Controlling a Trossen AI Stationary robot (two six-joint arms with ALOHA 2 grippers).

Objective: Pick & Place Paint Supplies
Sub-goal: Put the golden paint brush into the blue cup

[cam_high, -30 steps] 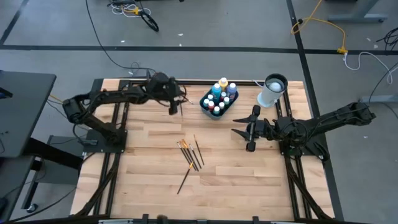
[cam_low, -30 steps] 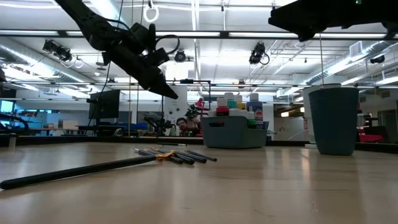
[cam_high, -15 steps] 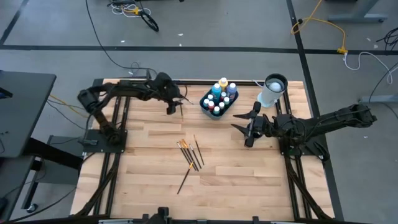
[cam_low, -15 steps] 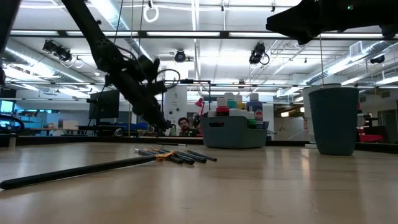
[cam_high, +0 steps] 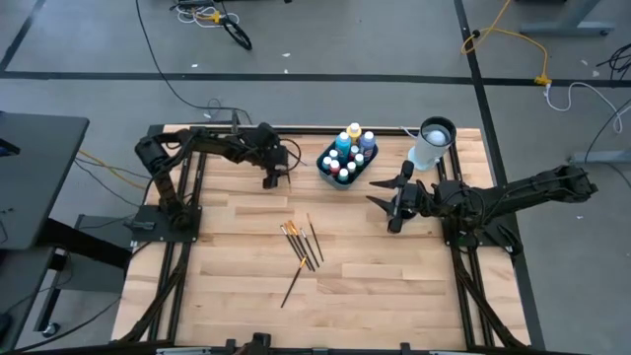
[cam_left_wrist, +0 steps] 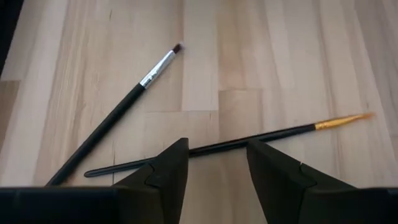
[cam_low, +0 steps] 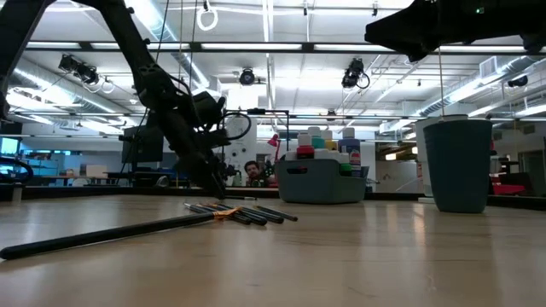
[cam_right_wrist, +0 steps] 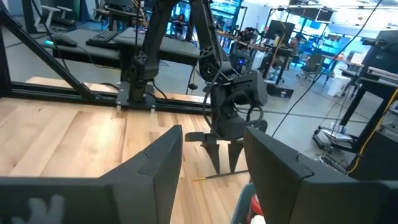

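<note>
Lowering the left claw over two loose brushes near the desk's far edge.

Its fingers stand parted, a moderate gap between them, the thin gold-tipped brush running crosswise under both; the thicker silver-ferruled brush lies angled just beside it, their handle ends close together. These brushes look light, stiff and slim, likely to roll or skid, so a pinch mid-handle, clear of the bristles, seems safest. More brushes lie scattered at mid-desk; the paint bottles sit packed in their caddy nearby. Open wood surrounds the pair, though the frame rail behind is close. The right claw waits part open beside the white cylinder.
</note>
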